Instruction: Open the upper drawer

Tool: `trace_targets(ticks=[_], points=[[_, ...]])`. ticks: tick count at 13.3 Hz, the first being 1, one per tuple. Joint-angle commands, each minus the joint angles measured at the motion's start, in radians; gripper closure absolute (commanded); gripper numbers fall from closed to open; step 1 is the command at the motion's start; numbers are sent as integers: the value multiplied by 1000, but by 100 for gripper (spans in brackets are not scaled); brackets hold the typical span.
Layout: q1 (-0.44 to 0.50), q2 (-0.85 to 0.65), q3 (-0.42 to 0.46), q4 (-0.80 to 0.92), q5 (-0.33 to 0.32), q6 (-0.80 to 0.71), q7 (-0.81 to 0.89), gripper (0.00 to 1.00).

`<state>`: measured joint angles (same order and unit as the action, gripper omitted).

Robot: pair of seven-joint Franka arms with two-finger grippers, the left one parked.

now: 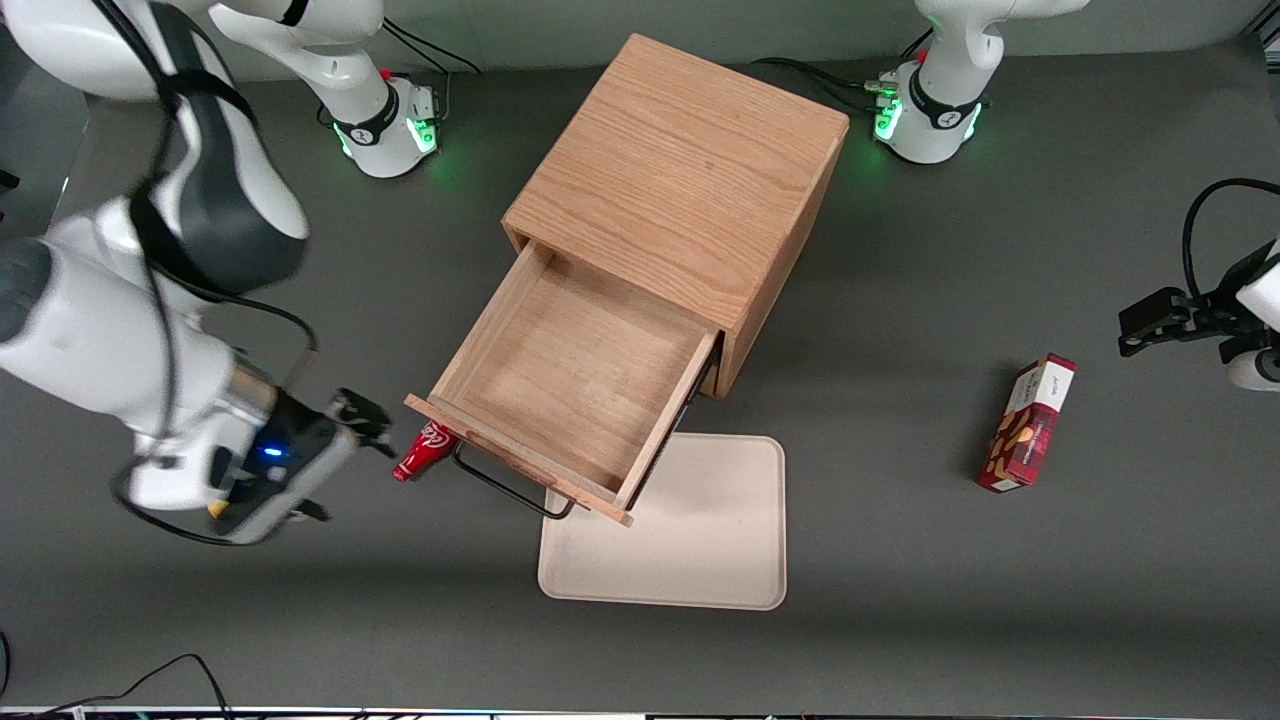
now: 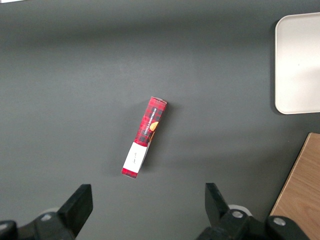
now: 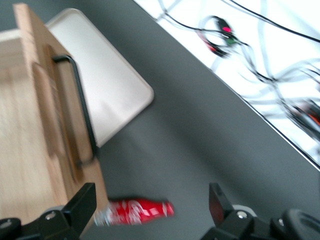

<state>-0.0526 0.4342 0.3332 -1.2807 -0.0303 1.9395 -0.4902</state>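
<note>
The oak cabinet (image 1: 690,170) stands mid-table. Its upper drawer (image 1: 570,385) is pulled far out toward the front camera, and its inside is bare. The thin black wire handle (image 1: 505,487) runs along the drawer's front panel, also seen in the right wrist view (image 3: 80,110). The lower drawer is hidden under it. My right gripper (image 1: 375,420) is open and holds nothing, off the drawer's front corner toward the working arm's end, clear of the handle. Its fingers (image 3: 82,202) stand wide apart above a red bottle (image 3: 137,210).
The red bottle (image 1: 425,452) lies on the table under the drawer's front corner. A cream tray (image 1: 690,540) lies in front of the cabinet, partly beneath the drawer. A red snack box (image 1: 1028,423) lies toward the parked arm's end.
</note>
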Motion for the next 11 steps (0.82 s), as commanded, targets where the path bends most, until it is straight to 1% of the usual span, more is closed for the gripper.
trace_targets(ticks=[1, 2, 3, 4, 5, 6, 8, 11], points=[[-52, -231, -67, -225, 36, -49, -5, 0], [-52, -289, -81, -253, 36, -100, 43, 0], [-53, -334, -85, -267, 36, -172, 141, 0], [-65, -375, -86, -285, 38, -245, 283, 0], [-88, -424, -86, -325, 55, -278, 406, 0], [-95, -468, -91, -350, 93, -296, 471, 0], [-99, -550, -115, -408, 98, -353, 496, 0], [-121, -575, -118, -424, 92, -366, 481, 0]])
